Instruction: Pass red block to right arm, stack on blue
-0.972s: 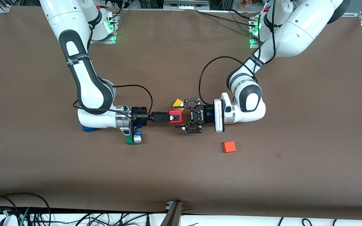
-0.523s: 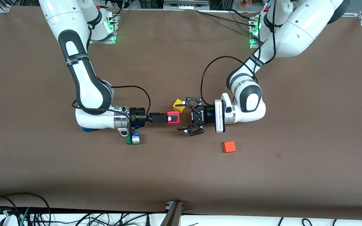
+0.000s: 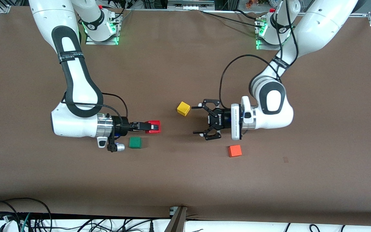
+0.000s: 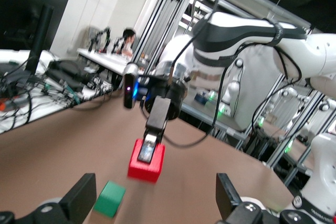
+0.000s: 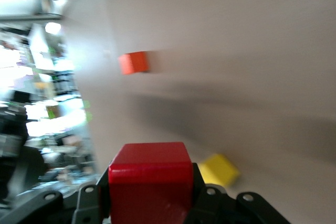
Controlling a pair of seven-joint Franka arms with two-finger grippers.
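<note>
The red block (image 3: pixel 155 124) is held in my right gripper (image 3: pixel 151 127), the slim black one, shut on it high above the table. In the right wrist view the block (image 5: pixel 150 179) fills the space between the fingers (image 5: pixel 89 198). The left wrist view shows the block (image 4: pixel 147 167) in the right gripper, past my own gripper. My left gripper (image 3: pixel 198 119), the claw-like one, is open and empty near the yellow cube (image 3: pixel 183 108); its fingers (image 4: pixel 83 196) stand wide apart. The blue cube is hidden.
An orange-red cube (image 3: pixel 235 150) lies nearer the front camera than the left gripper, and also shows in the right wrist view (image 5: pixel 133 62). The yellow cube (image 5: pixel 218 169) and the green cube (image 4: pixel 110 199) show in the wrist views. Cables run along the table's front edge.
My right gripper has carried the red block toward the right arm's end, uncovering the green cube. My left gripper has drawn back toward the left arm's end, still open.
</note>
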